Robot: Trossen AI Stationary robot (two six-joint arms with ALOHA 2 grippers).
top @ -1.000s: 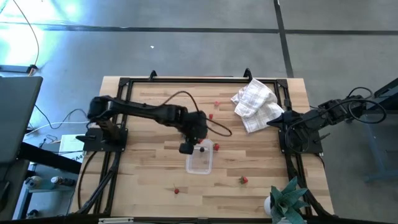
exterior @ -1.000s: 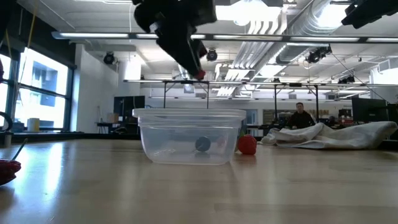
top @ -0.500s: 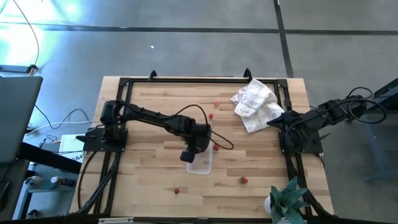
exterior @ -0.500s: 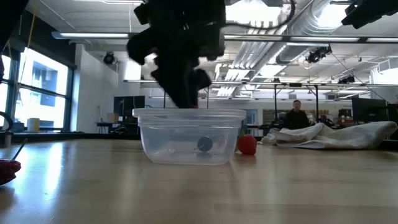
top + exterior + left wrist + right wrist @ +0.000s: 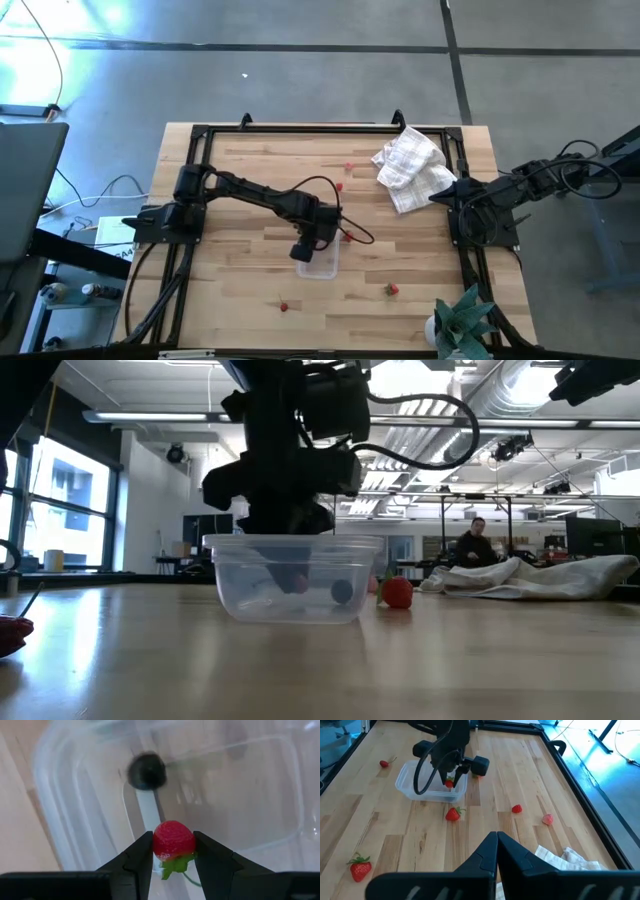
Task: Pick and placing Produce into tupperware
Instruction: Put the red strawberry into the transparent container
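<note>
The clear tupperware [image 5: 320,264] stands on the wooden table near its middle; it also shows in the low view [image 5: 290,582] and the right wrist view [image 5: 430,783]. My left gripper [image 5: 173,851] reaches down inside it, shut on a red strawberry [image 5: 173,839] with a green top. A dark berry [image 5: 146,771] lies on the container's floor. Loose red pieces lie on the table: one beside the container [image 5: 453,814], two toward the far side [image 5: 349,167], two near the front [image 5: 391,289]. My right gripper [image 5: 496,845] is shut and empty at the table's right edge. My left gripper pinches the strawberry's two sides [image 5: 156,842] between its fingertips, near the green top. The fingers come from above, pointing down into the container. The strawberry is below the container's rim [image 5: 297,578]; whether it touches the floor, I cannot tell.
A white checked cloth [image 5: 412,168] lies crumpled at the far right of the table. A green plant-like object [image 5: 462,320] stands at the near right corner. Dark frame rails run along the table's left, far and right edges.
My left gripper has gone down with the strawberry, from above the tupperware's rim to inside it, and a little toward the near edge. It has stayed shut on the strawberry. The tupperware has shifted slightly on the table.
</note>
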